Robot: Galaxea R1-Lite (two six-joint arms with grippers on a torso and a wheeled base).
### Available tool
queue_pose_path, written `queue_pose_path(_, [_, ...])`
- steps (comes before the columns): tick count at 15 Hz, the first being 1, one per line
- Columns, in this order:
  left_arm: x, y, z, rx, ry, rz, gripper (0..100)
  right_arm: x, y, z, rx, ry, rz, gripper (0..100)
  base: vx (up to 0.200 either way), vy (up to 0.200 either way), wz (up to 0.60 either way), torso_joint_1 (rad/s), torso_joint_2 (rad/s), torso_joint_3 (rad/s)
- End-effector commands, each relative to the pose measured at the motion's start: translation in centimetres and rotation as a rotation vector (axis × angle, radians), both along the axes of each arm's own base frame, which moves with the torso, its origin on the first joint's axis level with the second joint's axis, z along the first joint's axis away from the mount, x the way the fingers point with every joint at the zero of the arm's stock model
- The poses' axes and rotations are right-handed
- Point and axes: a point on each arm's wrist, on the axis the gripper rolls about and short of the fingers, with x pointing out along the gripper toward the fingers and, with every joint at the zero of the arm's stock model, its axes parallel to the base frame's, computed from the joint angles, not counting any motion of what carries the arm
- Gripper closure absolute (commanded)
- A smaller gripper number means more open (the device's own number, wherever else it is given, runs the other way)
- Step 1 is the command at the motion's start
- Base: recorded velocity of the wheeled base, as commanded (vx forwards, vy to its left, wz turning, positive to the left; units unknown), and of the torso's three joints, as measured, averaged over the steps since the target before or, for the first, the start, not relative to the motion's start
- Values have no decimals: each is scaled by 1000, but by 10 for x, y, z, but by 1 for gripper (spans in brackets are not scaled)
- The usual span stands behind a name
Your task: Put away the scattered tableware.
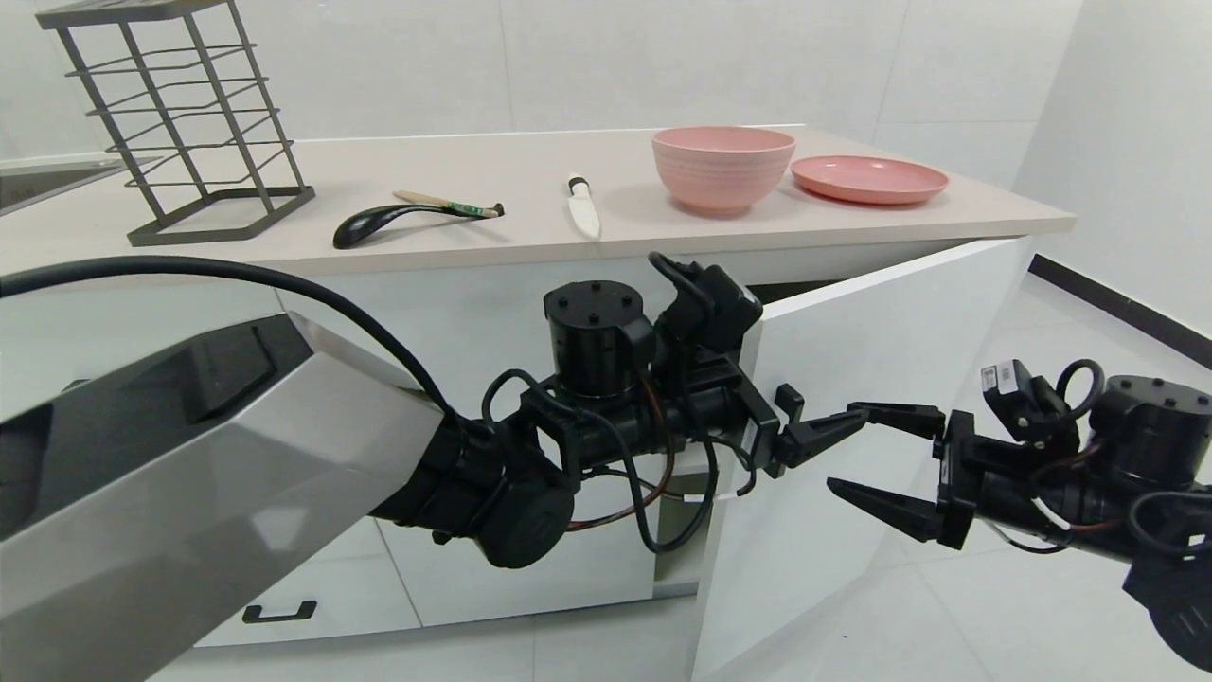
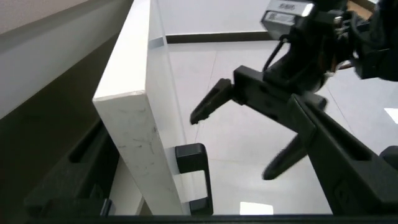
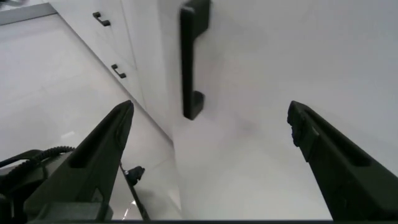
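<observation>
A kitchen is being shown — a long pale table [image 1: 473,170] is being backed by white wall tiles [image 1: 663,57] and carried on white cabinets with black handles [image 3: 193,59], one door [image 1: 881,322] hanging open. Tableware is being kept on it: a wire rack [image 1: 189,123], pink bowl [image 1: 722,168], pink plate [image 1: 869,179], black spoon [image 1: 379,223] and knife [image 1: 584,206].

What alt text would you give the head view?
The robot's black left gripper and open black right gripper face each other at the edge of an open white cabinet door under a beige countertop. On top lie a black spoon, wooden chopsticks, a white knife, a pink bowl and a pink plate, beside a dark wire rack.
</observation>
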Motion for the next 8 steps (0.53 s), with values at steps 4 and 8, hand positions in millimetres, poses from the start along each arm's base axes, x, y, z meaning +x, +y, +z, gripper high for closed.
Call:
queue_pose_path(4, [-13, 3, -12, -6, -5, -17, 0, -65, -2, 47, 11, -183, 13, 0, 0, 0, 0, 0, 0, 0])
queue_pose_path(8, [-25, -6, -24, -6, 1, -52, 0, -98, -8, 91, 34, -450, -39, 0, 0, 0, 0, 0, 0, 0])
